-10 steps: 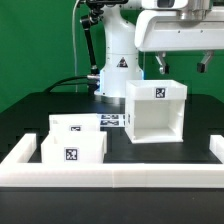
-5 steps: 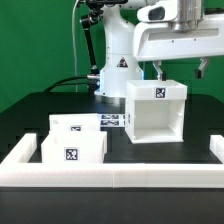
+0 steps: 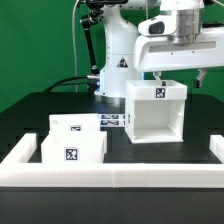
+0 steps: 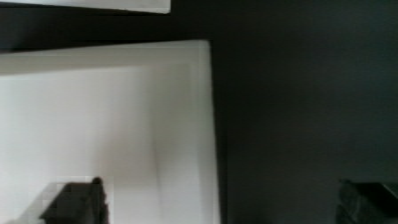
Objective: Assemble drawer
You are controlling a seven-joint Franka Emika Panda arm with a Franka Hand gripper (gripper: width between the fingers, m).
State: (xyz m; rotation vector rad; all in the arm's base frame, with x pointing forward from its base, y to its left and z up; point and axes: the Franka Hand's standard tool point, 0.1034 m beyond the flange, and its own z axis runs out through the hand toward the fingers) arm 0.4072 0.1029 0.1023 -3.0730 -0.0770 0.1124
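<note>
Going by the thin hollow white plastic, expect the shell (image 3: 157,112) to handle light, stiff and rather slick, so take hold across one thin top wall, not the broad faces. Stands upright toward 3 o'clock on the black table (image 3: 30,115) in the exterior view, with the gripper (image 3: 180,76) at its 12 o'clock, spread wide astride one wall and pinching nothing. Counts out as one shell and two shallow trays, a front tray (image 3: 72,152) and a rear tray (image 3: 82,123), close together toward 8 o'clock.

The arm (image 3: 118,50) hangs wrist-down, jaws spread wide.
</note>
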